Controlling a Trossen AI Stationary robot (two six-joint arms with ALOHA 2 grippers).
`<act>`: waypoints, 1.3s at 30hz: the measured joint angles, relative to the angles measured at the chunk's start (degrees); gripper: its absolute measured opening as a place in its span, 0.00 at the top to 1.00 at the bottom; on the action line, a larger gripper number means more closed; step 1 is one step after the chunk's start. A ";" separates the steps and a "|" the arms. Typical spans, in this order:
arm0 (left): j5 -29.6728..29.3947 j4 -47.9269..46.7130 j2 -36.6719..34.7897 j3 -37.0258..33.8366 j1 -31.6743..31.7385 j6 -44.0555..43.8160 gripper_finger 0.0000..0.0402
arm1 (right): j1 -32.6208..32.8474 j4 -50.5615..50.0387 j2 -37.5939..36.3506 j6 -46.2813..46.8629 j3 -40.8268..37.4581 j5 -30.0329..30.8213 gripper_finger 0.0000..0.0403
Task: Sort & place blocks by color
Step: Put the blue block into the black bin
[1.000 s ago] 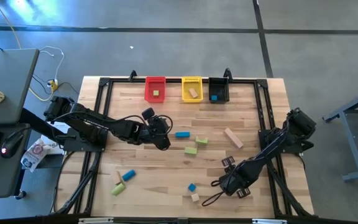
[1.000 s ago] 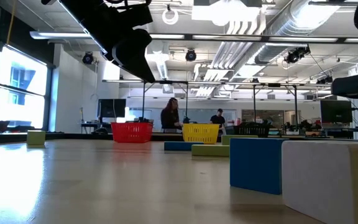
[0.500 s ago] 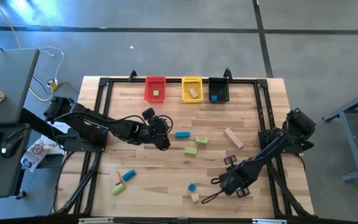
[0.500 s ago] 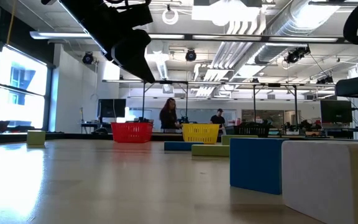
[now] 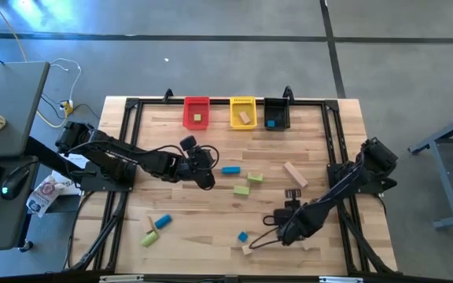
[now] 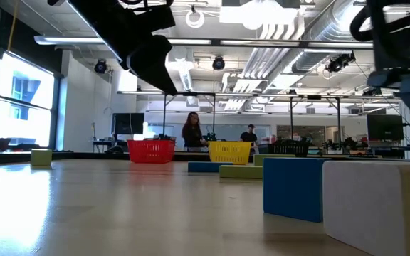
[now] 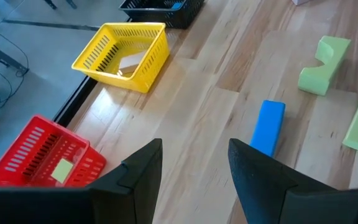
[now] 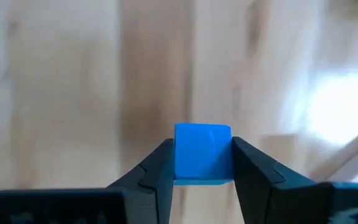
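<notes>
Two grippers in play. R gripper (image 8: 201,163), lower right of the high view, has its fingers pinching a small blue cube (image 8: 202,154) on both sides, farther in than a tan cube (image 5: 247,249) at the table's (image 5: 211,212) near edge. L gripper (image 7: 194,165), mid-left, fingers spread w/ nothing between, hovers near a blue bar (image 7: 267,127). Green blocks (image 5: 248,183) at center. Far edge: red bin (image 5: 197,112), yellow bin (image 5: 243,112), black bin (image 5: 276,114).
</notes>
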 joint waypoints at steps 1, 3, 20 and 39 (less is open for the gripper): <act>0.39 -0.26 0.00 0.00 0.33 -0.02 0.58 | -0.63 0.15 0.00 -0.02 0.25 1.55 0.72; 1.64 -1.05 0.00 0.00 1.22 0.00 0.58 | -2.25 0.27 -0.06 0.00 0.53 5.45 0.72; 7.80 -8.37 0.00 0.00 13.45 3.89 0.58 | -24.74 0.03 -0.11 -10.43 0.53 21.98 0.72; 24.65 -2.75 0.00 0.00 18.09 8.92 0.58 | -53.59 9.75 -10.23 -28.45 0.53 28.21 0.72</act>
